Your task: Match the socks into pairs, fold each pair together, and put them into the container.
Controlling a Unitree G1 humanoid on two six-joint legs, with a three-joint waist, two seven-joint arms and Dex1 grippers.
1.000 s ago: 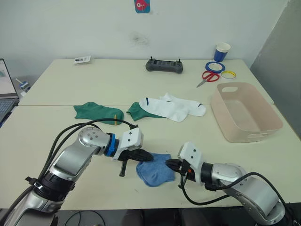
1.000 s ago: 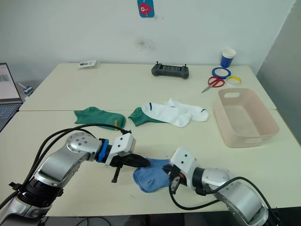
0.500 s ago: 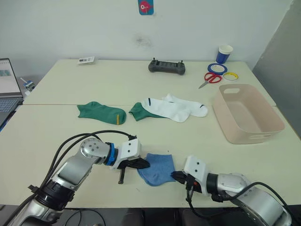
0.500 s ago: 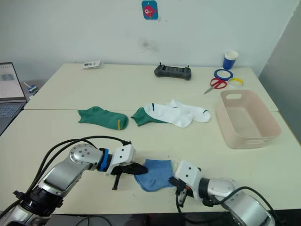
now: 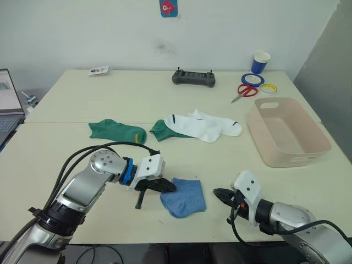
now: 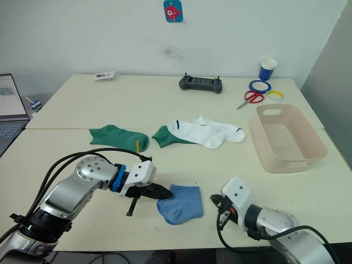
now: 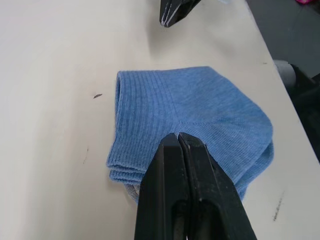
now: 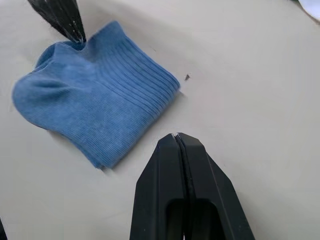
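Light blue socks (image 5: 184, 197) are lying folded together at the near edge of the table (image 5: 82, 104). Touching their left edge is the left gripper (image 5: 171, 188), its fingers pressed together, possibly nipping a bit of fabric. Well apart to the right, the right gripper (image 5: 215, 192) is pointing at them, fingers closed on nothing. Further off, the container (image 5: 286, 132) is sitting at the far right

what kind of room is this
Probably an office or lab workspace: pale tables against a plain wall, a laptop at the left edge, and a handheld controller, scissors and tape rolls at the back.
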